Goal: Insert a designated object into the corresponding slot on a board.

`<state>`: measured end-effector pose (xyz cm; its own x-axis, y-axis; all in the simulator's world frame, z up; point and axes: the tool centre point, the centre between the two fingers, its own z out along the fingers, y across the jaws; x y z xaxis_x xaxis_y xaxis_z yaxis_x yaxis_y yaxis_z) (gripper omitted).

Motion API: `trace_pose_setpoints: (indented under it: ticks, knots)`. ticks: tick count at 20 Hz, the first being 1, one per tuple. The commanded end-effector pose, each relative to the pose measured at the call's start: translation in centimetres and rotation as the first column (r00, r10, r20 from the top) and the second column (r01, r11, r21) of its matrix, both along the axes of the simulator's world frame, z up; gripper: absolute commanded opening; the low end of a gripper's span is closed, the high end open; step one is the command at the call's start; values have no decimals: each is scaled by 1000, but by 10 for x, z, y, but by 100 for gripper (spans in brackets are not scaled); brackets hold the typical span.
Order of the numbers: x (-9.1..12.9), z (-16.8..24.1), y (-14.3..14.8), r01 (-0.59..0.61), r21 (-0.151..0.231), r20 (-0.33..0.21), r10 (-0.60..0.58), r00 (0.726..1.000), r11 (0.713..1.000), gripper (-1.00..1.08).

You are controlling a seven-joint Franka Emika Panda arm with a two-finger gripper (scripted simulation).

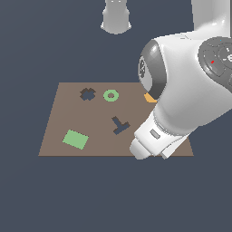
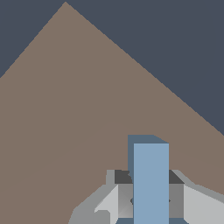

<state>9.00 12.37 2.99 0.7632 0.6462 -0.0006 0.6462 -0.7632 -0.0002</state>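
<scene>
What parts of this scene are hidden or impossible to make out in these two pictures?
- The gripper's fingers: the exterior view hides them behind the white hand; only the wrist view shows them.
- The light-blue block: the wrist view's edge cuts it off, so its whole shape stays unseen.
- The orange piece on the brown board: the arm covers most of it.
- The dark T-shaped cutout: absent from the wrist view.

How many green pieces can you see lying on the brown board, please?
2: a flat green square tile near the board's front-left corner, and a green ring beside the dark cross-shaped cutout. The arm may hide others.
</scene>
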Motion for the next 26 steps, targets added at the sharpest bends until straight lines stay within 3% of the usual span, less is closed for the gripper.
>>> trace_pose_setpoints:
  ticks: [1, 8, 14, 20, 26]
  knots:
    - [-2, 0, 1, -44, 0, 1, 44, 999, 999, -100]
    - [-13, 1, 4, -223, 0, 1, 223, 975, 975, -100]
    - [-27, 2, 5, -425, 0, 1, 425, 905, 905, -100]
    - [-43, 3, 3, -636, -1, 2, 636, 772, 772, -100]
    - [-57, 4, -3, -805, -1, 2, 805, 593, 593, -100]
